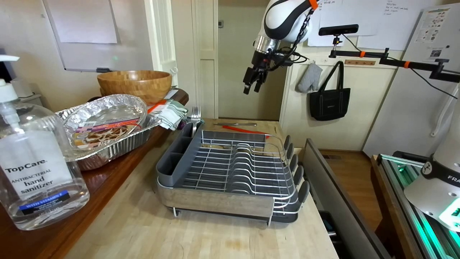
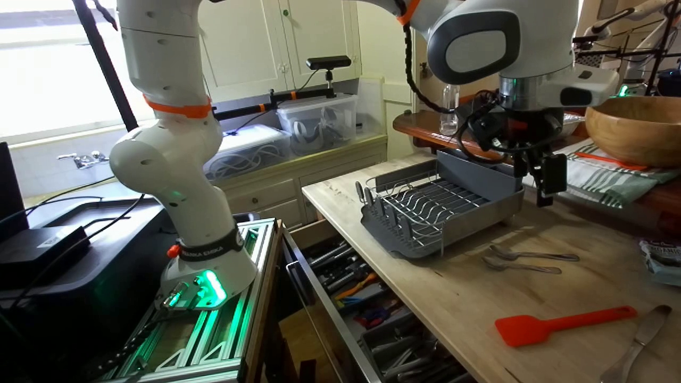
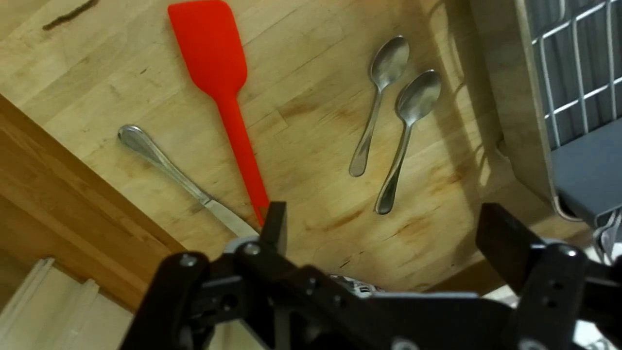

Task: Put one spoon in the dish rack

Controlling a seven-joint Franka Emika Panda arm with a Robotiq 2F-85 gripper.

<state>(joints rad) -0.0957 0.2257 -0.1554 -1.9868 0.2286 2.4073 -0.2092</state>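
Observation:
Two silver spoons lie side by side on the wooden counter. In the wrist view they are the smaller-looking spoon point(image 3: 390, 62) and the spoon nearer the rack point(image 3: 419, 97); in an exterior view they lie beside the rack point(image 2: 542, 256) point(image 2: 532, 267). In an exterior view the rack blocks most sight of them. The dish rack point(image 1: 215, 198), silver wire in a dark grey tray, also shows in an exterior view point(image 2: 473, 223) and at the wrist view's right edge point(image 3: 515, 97). My gripper point(image 3: 384, 218) is open and empty, high above the counter in both exterior views point(image 1: 252, 89) point(image 2: 536, 186).
A red spatula point(image 3: 211, 48) and a knife point(image 3: 165, 165) lie on the counter. Forks point(image 1: 196, 115) stand in the rack's cutlery holder. An open drawer point(image 2: 319, 298) runs along the counter edge. A foil pan point(image 1: 118, 151), wooden bowl point(image 1: 136, 84) and sanitizer bottle point(image 1: 39, 172) stand alongside.

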